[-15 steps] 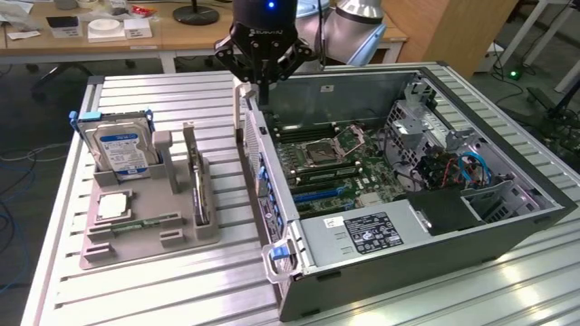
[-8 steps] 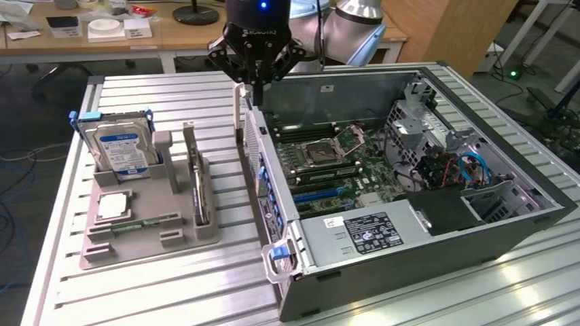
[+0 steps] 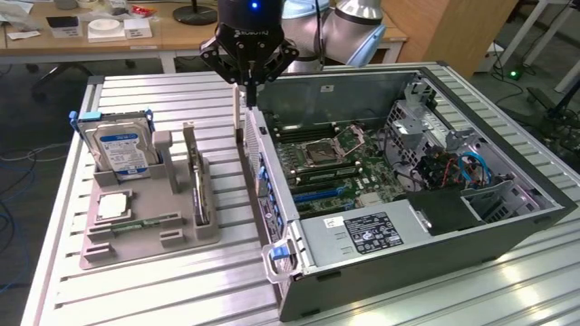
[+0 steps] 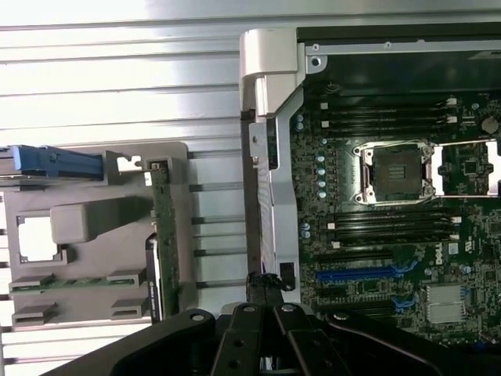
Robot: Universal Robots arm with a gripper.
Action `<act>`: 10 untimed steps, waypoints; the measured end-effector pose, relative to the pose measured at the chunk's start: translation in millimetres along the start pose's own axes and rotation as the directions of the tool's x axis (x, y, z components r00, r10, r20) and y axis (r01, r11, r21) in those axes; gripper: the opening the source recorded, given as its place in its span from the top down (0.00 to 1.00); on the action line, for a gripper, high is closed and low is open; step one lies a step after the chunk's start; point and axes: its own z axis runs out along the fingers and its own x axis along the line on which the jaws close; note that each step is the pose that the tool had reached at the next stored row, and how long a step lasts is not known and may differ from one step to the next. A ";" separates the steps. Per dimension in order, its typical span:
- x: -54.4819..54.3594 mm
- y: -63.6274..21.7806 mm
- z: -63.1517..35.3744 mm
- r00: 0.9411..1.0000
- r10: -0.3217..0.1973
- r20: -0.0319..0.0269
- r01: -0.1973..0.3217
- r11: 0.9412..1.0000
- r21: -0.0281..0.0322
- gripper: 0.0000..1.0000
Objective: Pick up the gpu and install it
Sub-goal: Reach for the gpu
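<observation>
The gpu [image 3: 197,182] stands on edge in a slot of the grey holder [image 3: 154,239] at the exterior view's left, its thin dark card seen edge-on in the wrist view [image 4: 163,235]. My gripper [image 3: 250,95] hangs above the left wall of the open computer case [image 3: 363,265], to the right of the gpu and well above it. Its fingers meet at the tips [image 4: 264,286] with nothing between them. The motherboard [image 3: 337,161] lies exposed in the case, with a blue card slot [image 4: 364,274].
The holder also carries a silver hard drive [image 3: 118,146] in a blue frame, a processor chip [image 3: 113,204] and a green memory stick [image 3: 145,223]. The ribbed metal table [image 3: 181,292] runs around holder and case. Desks with clutter stand behind.
</observation>
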 end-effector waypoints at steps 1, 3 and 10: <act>1.3 -0.1 0.0 1.000 0.000 0.000 0.000 1.000 0.000 0.89; 3.7 -0.3 0.0 1.000 0.000 0.000 0.000 1.000 0.000 0.89; 12.3 -1.1 0.1 1.000 0.000 0.000 0.000 1.000 0.000 0.89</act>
